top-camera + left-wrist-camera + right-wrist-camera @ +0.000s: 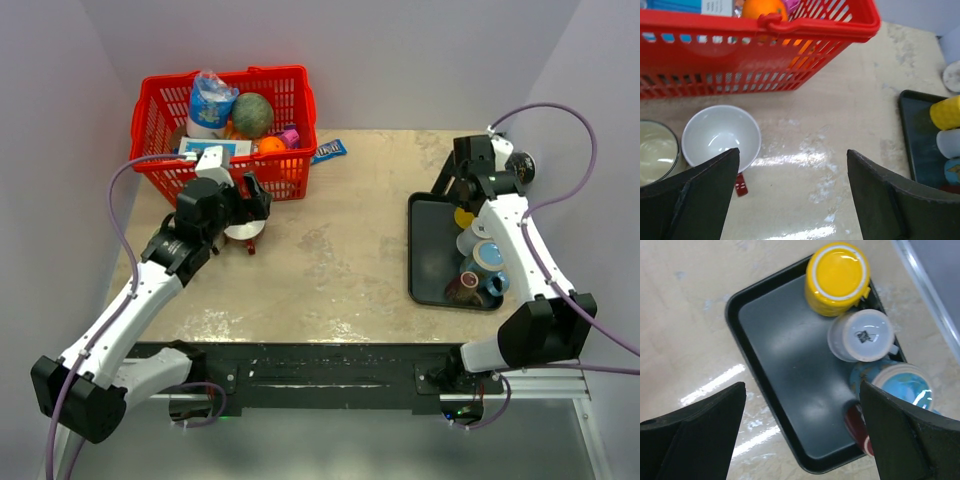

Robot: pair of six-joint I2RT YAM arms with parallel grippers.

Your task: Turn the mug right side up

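Both sets of jaws are wide open, and neither one holds anything. The left gripper [792, 195] hangs over the table [340, 260] close to the red basket [760, 65]. The white mug [720, 137] stands on the table right in front of the basket. Its open mouth faces up, so you can look down inside it. It is not between the fingers. It sits off to the side, and one dark finger [695, 200] hides a bit of its rim in the left wrist view. The mug's red handle [741, 186] with white dots sticks out from it. A round dish [655, 150] with a dark rim sits just beside the mug.

An orange [762, 7], a green ball [252, 113] and a blue and white bag [212, 100] are in the basket. A blue packet [328, 152] lies on the table next to the basket.

The right gripper [800, 435] hangs over a black tray [785, 365] on the other side of the table, well apart from the white mug. Four cups stand in a row along one side of the tray, all bottom up. They are a yellow cup [837, 277], a pale cup [861, 335], a blue cup [900, 387] and a dark red cup [857, 427]. The rest of the tray is bare.
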